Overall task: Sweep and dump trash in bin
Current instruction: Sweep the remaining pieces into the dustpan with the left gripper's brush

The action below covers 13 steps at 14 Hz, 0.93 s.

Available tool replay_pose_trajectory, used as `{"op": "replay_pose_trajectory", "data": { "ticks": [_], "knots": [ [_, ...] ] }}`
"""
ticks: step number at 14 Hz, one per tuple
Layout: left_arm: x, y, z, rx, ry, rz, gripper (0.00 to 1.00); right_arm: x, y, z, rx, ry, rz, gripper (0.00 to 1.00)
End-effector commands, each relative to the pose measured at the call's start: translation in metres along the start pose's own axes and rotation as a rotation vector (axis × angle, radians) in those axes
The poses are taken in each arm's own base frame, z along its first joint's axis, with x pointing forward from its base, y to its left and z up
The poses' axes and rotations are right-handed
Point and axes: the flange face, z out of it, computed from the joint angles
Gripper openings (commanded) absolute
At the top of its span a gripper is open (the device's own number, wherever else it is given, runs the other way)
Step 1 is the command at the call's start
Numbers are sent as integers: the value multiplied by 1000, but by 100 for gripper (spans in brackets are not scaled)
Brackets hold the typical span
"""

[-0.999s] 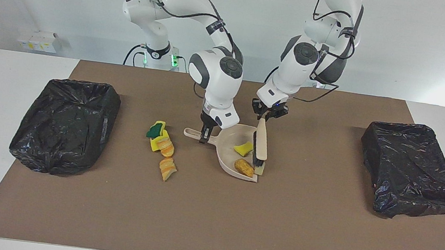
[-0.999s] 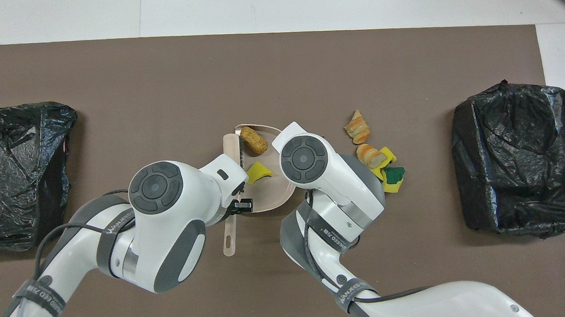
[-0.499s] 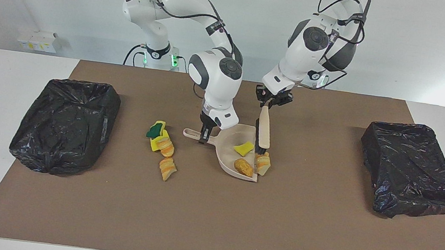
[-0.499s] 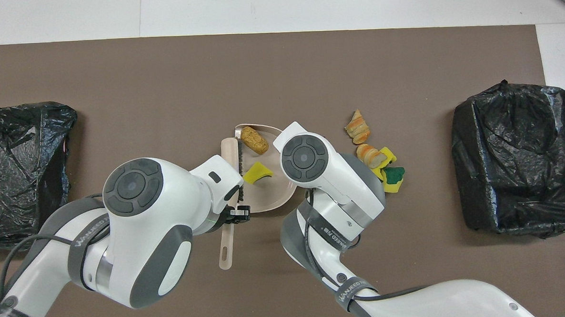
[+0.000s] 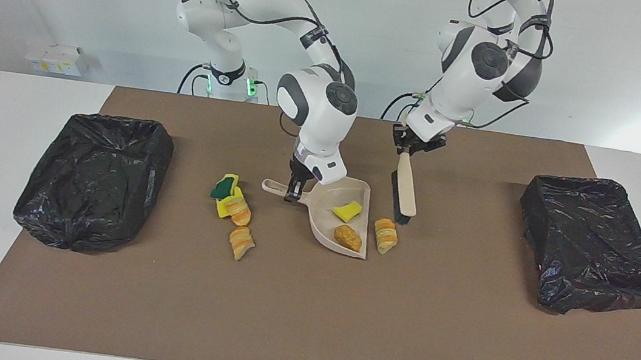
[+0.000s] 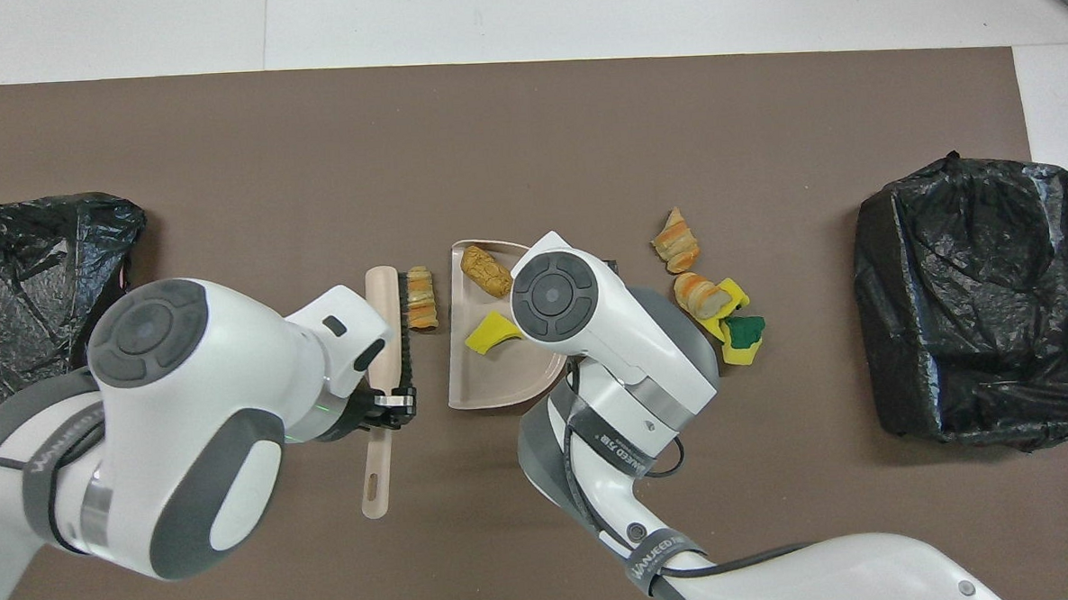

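Observation:
My right gripper (image 5: 293,192) is shut on the handle of the beige dustpan (image 5: 324,220), which lies at the middle of the mat. In the pan lie a yellow sponge wedge (image 5: 347,211) and a brown bread chunk (image 5: 348,238). An orange-tan chunk (image 5: 385,235) lies on the mat between the pan's open edge and the brush (image 5: 405,187). My left gripper (image 5: 405,149) is shut on the brush's handle, bristles down beside that chunk. More trash lies toward the right arm's end: a green-topped sponge (image 5: 226,188) and two bread chunks (image 5: 240,212) (image 5: 241,242).
A black bag-lined bin (image 5: 94,180) stands at the right arm's end of the brown mat and another bin (image 5: 594,244) stands at the left arm's end. In the overhead view my right arm covers the dustpan's (image 6: 488,374) handle.
My left gripper has lifted the brush out of the pan and moved it toward the left arm's end. A bread chunk now lies on the mat outside the pan. The pan turned slightly.

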Motion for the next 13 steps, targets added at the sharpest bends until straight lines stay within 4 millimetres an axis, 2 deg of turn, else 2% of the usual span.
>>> {"op": "replay_pose_trajectory", "data": {
  "ticks": [1,4,6,13],
  "knots": [
    [18,-21,34,-1,-23,40,0,3,0,-1,-15,-73,-2,0],
    [23,-20,69,8,20,90,0,-3,5,3,-5,-77,-23,0],
    [23,-10,77,13,15,112,0,-5,7,3,-3,-76,-68,0],
    [-16,68,95,44,-29,263,0,6,6,9,5,0,-57,0]
  ]
}}
